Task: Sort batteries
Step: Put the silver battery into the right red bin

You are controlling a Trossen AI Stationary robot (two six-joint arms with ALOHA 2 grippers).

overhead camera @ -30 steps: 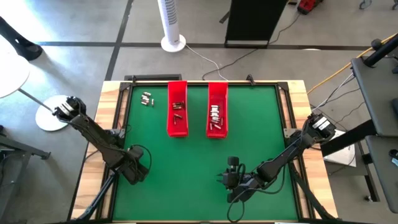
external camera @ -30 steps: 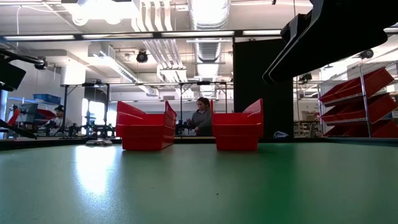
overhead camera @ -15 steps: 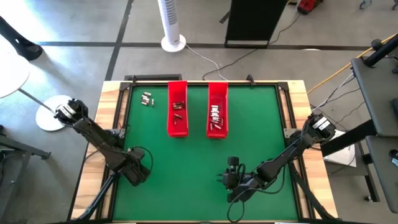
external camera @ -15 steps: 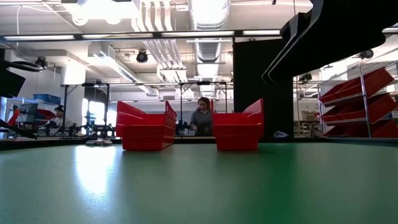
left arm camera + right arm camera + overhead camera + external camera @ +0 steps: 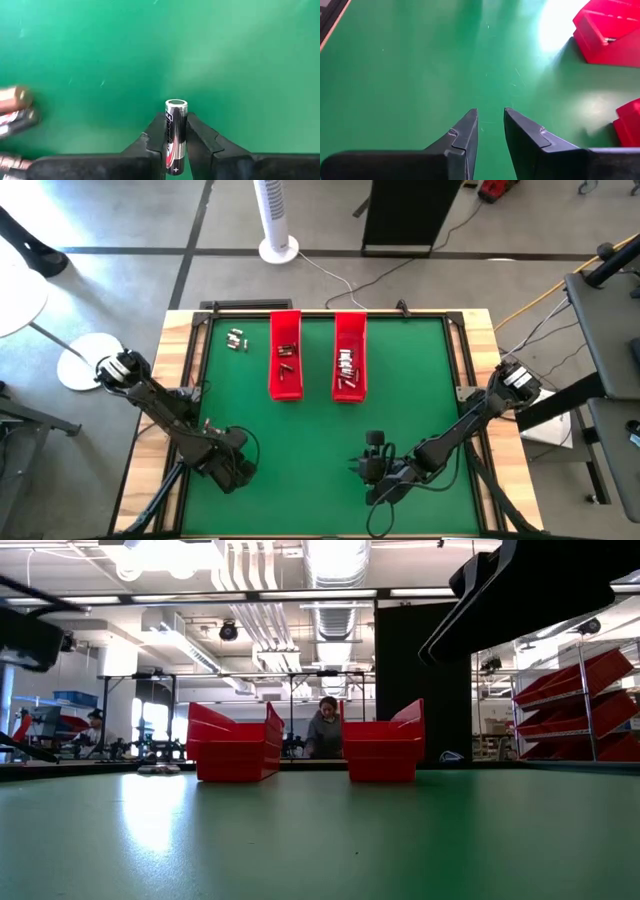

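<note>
From above, the left claw [image 5: 237,472] has slid nearer the table's [image 5: 300,450] front edge than it was a second ago. Some loose batteries [image 5: 236,338] lie on the green well apart from it, toward the far rim, and others lie close by it. The right claw [image 5: 372,470] waits across the mat from it, also at the front. Two red trays stand far ahead of both claws. The left tray [image 5: 285,370] holds a few batteries, and the right tray [image 5: 349,370] holds a denser cluster.

From table height, both trays show only their walls, so we cannot see their contents. A person [image 5: 322,730] stands in the room behind them.

In the left wrist view, the claw is pinching one battery [image 5: 176,120] between its fingers [image 5: 152,142], with the minus end nearest the camera. Other blurred batteries [image 5: 15,115] lie off to one side of it. We judge the pick is made and the carry to the right claw comes next.

In the right wrist view, the fingers [image 5: 465,135] stand a narrow gap apart over bare green, with nothing between them.
</note>
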